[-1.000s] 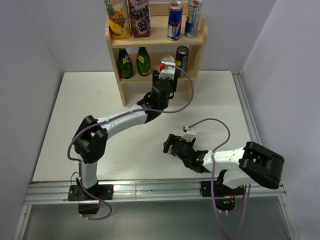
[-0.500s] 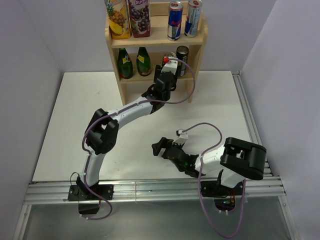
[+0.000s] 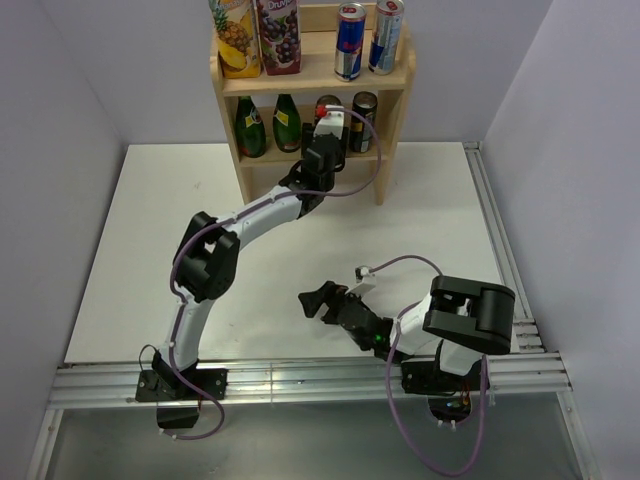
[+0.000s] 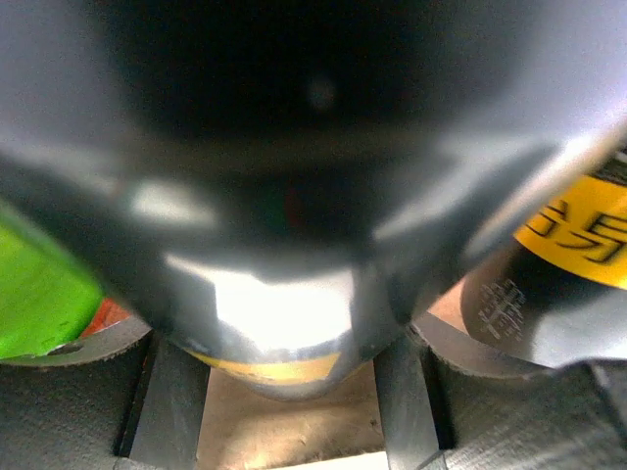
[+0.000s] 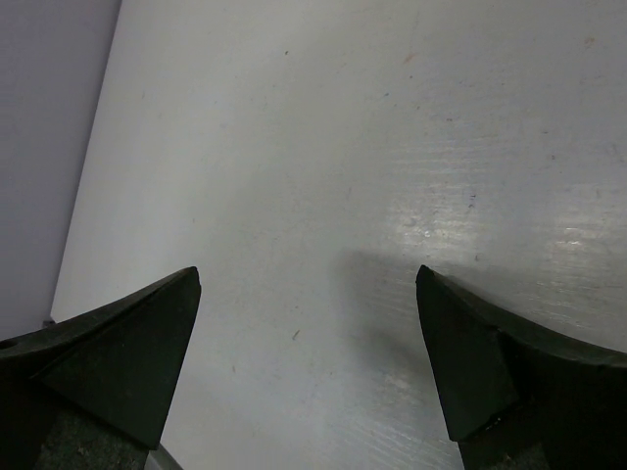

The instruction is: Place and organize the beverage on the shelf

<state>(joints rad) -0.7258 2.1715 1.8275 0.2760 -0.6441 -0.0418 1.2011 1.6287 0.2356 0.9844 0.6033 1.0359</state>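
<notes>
Down at the near edge, the right end effector (image 3: 318, 300) sits low over the table (image 3: 150, 250), fingers spread wide with nothing between them, and the wrist view shows only bare white surface under it. There is plenty of open room on the table's left half and out to the right edge. Stretching up the middle, the left arm reaches into the shelf (image 3: 388, 150), which stands at the far edge against the back wall: pale wood, solid side panels, low lips on the tiers. The left end effector (image 3: 327, 118) is on the middle tier, clamped on a black can (image 4: 284, 323), squeezed between two green bottles (image 3: 268, 124) on its left and another black can (image 3: 364, 108) just beside its right. Up top are two juice cartons (image 3: 257, 38) and two tall cans (image 3: 367, 38), all upright.
</notes>
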